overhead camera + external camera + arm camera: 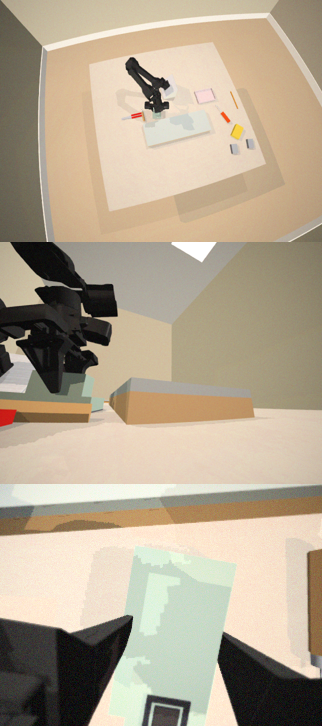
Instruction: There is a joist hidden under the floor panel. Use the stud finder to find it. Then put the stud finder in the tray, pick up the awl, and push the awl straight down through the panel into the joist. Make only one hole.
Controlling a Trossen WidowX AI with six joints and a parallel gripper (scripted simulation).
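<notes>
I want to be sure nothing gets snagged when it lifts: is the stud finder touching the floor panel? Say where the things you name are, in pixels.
Apart. The wrist view shows a strip of tabletop between the stud finder (pixel 156 114) (pixel 89 387) (pixel 185 624) and the floor panel (pixel 162 134) (pixel 190 389) (pixel 125 494).

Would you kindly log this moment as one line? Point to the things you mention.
gripper (pixel 156 113) (pixel 70 382) (pixel 174 629): partly open, astride stud finder (pixel 156 114) (pixel 74 383) (pixel 175 619) | grip: unconfirmed | awl (pixel 225 117): beyond panel (pixel 177 127) (pixel 190 400) (pixel 200 493), unheld | tray (pixel 204 96): without stud finder

Your black arm (pixel 141 80) reaches down over the green stud finder (pixel 156 114), just beside the pale floor panel (pixel 166 132). To one side you have a red-handled tool (pixel 136 115); across from it lie the pink tray (pixel 205 96), the orange-handled awl (pixel 225 117), an orange stick (pixel 234 99), a yellow block (pixel 237 131) and two grey blocks (pixel 234 149).
</notes>
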